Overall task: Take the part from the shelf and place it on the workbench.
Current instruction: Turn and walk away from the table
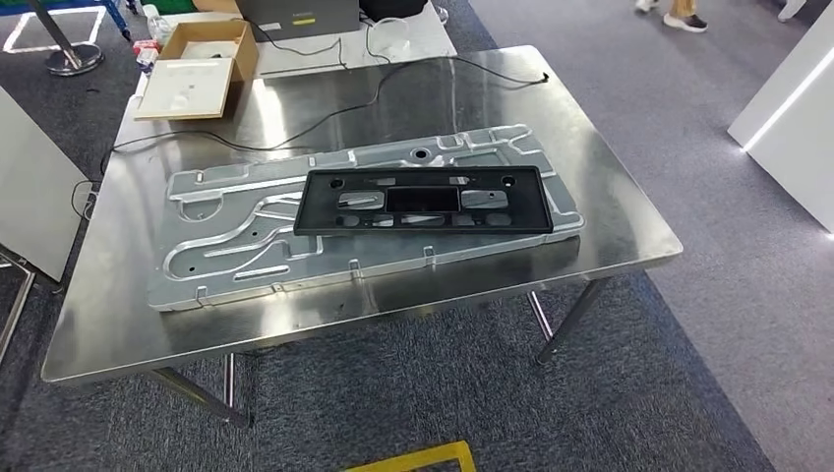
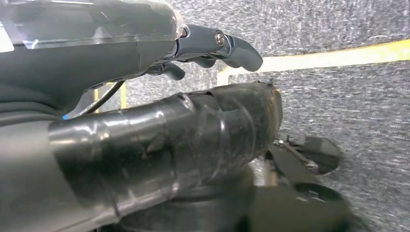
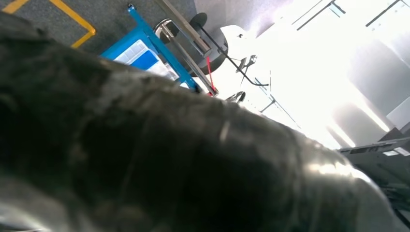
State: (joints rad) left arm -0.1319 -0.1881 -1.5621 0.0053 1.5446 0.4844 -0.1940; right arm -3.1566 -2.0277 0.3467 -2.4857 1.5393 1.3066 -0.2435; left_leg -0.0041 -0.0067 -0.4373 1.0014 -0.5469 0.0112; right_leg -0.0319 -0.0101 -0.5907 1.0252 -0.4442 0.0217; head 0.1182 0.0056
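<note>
A black rectangular plastic frame part (image 1: 425, 200) lies flat on a large silver machined plate (image 1: 246, 246), which rests on the steel workbench (image 1: 610, 226). In the left wrist view my left hand (image 2: 96, 53) hangs over grey carpet. Its dark fingers (image 2: 232, 48) stretch out apart from the tape-wrapped thumb (image 2: 203, 130), with nothing between them. In the right wrist view my right hand (image 3: 169, 159) is a blurred dark taped mass close to the lens, and its fingers are hidden.
An open cardboard box (image 1: 202, 69) sits at the workbench's far left corner, and a black cable (image 1: 393, 74) runs across the far side. Yellow floor tape (image 1: 423, 460) marks the carpet near me. A white panel (image 1: 792, 118) stands at the right, with a person's feet (image 1: 679, 15) beyond.
</note>
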